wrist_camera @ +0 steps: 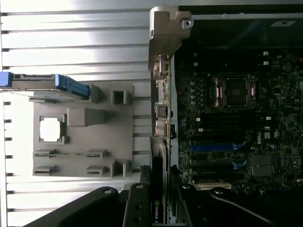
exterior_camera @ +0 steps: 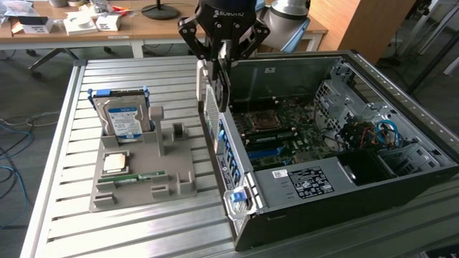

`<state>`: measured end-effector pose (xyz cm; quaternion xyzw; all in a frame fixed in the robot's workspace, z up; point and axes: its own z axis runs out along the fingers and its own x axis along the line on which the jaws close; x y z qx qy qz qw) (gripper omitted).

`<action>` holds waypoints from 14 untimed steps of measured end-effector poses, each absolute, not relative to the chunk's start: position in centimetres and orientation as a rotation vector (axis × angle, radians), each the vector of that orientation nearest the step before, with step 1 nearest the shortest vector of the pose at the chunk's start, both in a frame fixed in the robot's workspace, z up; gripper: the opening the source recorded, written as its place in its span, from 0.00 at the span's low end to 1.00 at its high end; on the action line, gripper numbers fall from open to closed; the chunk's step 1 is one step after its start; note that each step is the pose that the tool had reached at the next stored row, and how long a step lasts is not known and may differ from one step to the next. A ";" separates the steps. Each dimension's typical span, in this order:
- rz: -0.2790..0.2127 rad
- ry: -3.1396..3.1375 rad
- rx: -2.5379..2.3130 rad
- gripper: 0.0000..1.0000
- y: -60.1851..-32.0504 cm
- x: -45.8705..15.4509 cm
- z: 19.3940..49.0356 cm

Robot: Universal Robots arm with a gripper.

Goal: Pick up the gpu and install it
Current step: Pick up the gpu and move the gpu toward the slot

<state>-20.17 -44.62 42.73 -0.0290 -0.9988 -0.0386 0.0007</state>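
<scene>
Midair, just above the open computer case (exterior_camera: 401, 88): holds the gpu (exterior_camera: 213, 99) upright and edge-on, pinched near its upper edge by the gripper (exterior_camera: 219, 63), with jaws partway closed on the thin card. Hangs over the line of the case's rear wall, perforated bracket facing the exterior view's left, above the motherboard (exterior_camera: 276, 126) and not yet seated. From the wrist, shows as a dark sliver with a green logo, in line with the rear port panel (wrist_camera: 161, 113) and off to one side of the blue slot (wrist_camera: 218, 147). Well apart, on the slatted table (exterior_camera: 86, 80): a grey fixture (exterior_camera: 143, 161) carrying the hard drive (exterior_camera: 123, 115) and a green memory stick (exterior_camera: 136, 177).

Likely hazards from here:
- Snagging the bracket on the rear wall's lip through an offset descent.
- Missing the slot through a slight tilt in the grip.
- Stressing the board by pressing down while misaligned.
- Slipping of the thin card between the fingers under insertion force.
</scene>
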 end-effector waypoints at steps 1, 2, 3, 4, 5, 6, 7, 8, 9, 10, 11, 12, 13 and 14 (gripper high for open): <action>-0.121 -3.137 -0.091 0.26 -44.6 -20.0 42.7; -0.121 -3.136 -0.091 0.26 -44.6 -19.8 42.7; -0.121 -3.137 -0.091 0.26 -44.6 -19.5 42.7; -0.121 -3.137 -0.091 0.26 -44.6 -19.2 42.7; -0.122 -3.137 -0.091 0.26 -44.6 -19.0 42.7; -0.122 -3.136 -0.091 0.26 -44.6 -18.7 42.7; -0.122 -3.136 -0.091 0.26 -44.6 -18.5 42.7; -0.122 -3.136 -0.091 0.26 -44.6 -18.2 42.7; -0.122 -3.136 -0.091 0.26 -44.6 -18.0 42.7; -0.122 -3.136 -0.091 0.26 -44.6 -17.8 42.7; -0.122 -3.136 -0.091 0.26 -44.6 -17.6 42.7; -0.122 -3.136 -0.091 0.26 -44.6 -17.3 42.7; -0.122 -3.136 -0.091 0.26 -44.6 -17.0 42.7; -0.123 -3.136 -0.091 0.26 -44.6 -16.7 42.7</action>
